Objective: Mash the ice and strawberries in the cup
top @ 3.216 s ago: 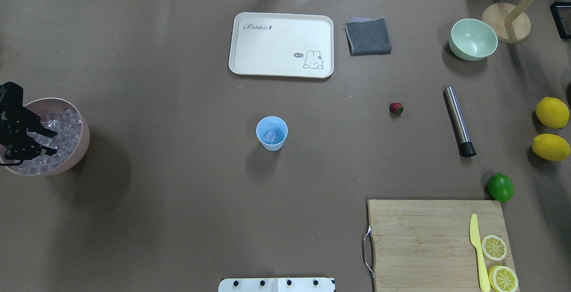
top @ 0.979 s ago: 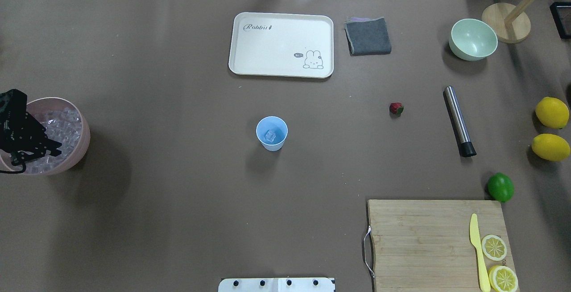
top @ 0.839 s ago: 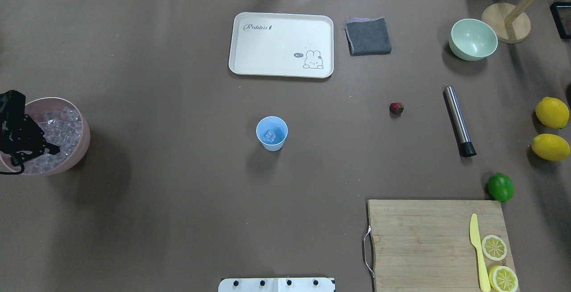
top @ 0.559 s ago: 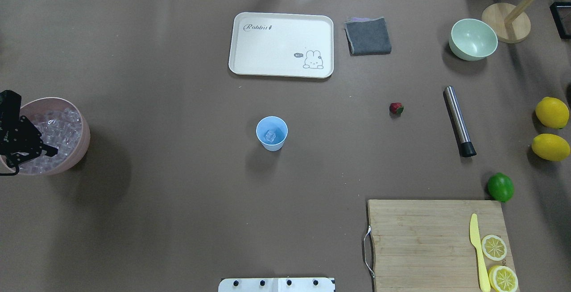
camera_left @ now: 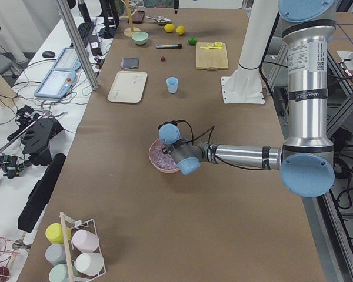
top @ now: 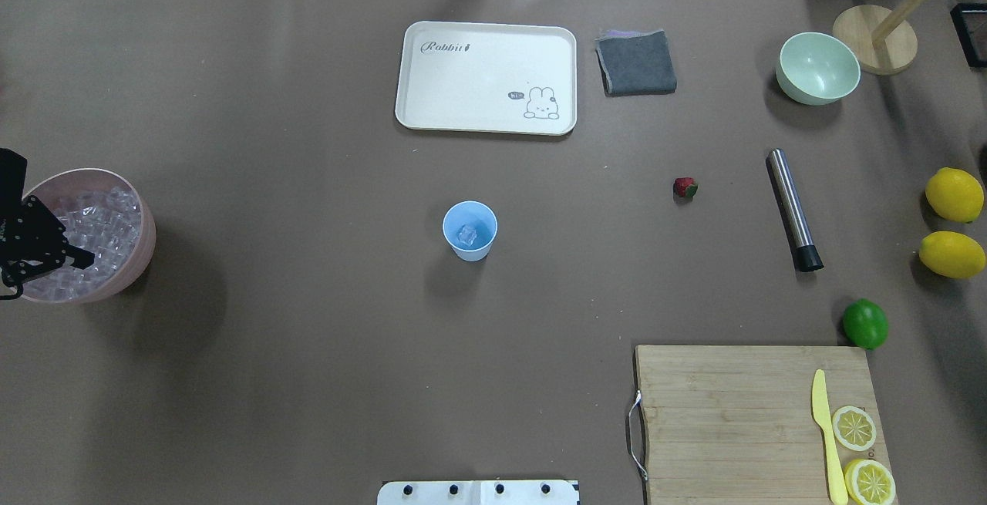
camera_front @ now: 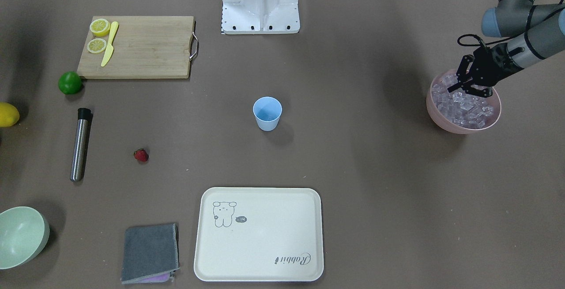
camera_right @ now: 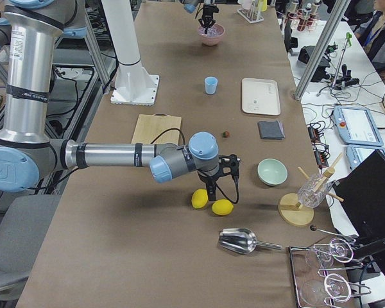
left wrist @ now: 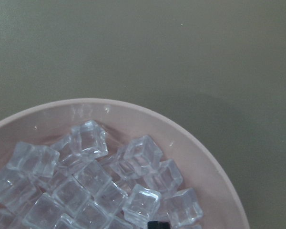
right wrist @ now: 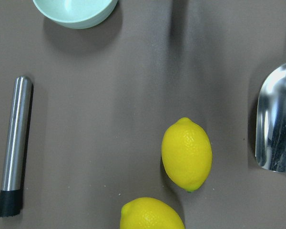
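Observation:
The light blue cup point(top: 469, 230) stands upright mid-table with one ice cube point(top: 466, 236) inside. More ice point(camera_front: 465, 106) fills the pink bowl point(top: 146, 237) at the table's left end. My left gripper point(top: 77, 260) hangs just over this pile, fingers drawn together. It also shows in the front view point(camera_front: 465, 90). The strawberry point(top: 685, 187) lies on the table right of the cup. My right gripper point(camera_right: 221, 186) hovers over two lemons point(right wrist: 187, 153) at the far right. It is wide open.
A steel muddler point(top: 793, 208) lies right of the strawberry. A lime point(top: 865, 324) sits by the cutting board point(top: 732, 412), which holds a yellow knife and lemon halves. A cream tray point(top: 486, 77), grey cloth point(top: 636, 62) and pale green bowl point(top: 817, 68) line the far side.
My left gripper's fingers came together in the ice bowl, then it rose slightly. Nothing else has moved.

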`<action>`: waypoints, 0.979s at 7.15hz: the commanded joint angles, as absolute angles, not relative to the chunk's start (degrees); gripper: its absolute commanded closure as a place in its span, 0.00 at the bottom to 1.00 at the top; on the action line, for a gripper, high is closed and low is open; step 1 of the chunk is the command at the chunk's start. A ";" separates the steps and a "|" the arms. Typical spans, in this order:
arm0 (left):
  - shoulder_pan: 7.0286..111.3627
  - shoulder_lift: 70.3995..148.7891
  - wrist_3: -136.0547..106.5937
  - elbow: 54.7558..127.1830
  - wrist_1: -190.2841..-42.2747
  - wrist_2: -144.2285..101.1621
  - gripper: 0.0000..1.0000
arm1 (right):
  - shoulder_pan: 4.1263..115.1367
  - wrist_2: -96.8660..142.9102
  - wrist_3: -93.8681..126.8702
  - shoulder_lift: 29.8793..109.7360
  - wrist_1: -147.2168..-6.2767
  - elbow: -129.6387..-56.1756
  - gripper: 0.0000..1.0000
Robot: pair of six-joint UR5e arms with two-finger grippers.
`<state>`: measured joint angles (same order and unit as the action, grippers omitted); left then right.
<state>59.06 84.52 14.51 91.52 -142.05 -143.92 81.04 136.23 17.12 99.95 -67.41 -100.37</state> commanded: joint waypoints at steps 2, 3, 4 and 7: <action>61.77 82.45 14.59 91.76 -142.38 -143.61 0.04 | 81.04 136.32 16.44 99.93 -67.33 -100.55 0.00; 62.57 82.44 14.50 91.84 -142.38 -143.61 0.03 | 81.04 136.32 16.17 99.50 -67.32 -100.63 0.00; 62.58 83.40 14.50 91.67 -142.12 -143.61 0.03 | 81.04 136.23 16.26 99.32 -67.41 -101.50 0.00; 61.79 88.04 14.42 88.86 -141.77 -142.12 0.04 | 81.21 136.14 16.96 102.55 -67.41 -106.23 0.00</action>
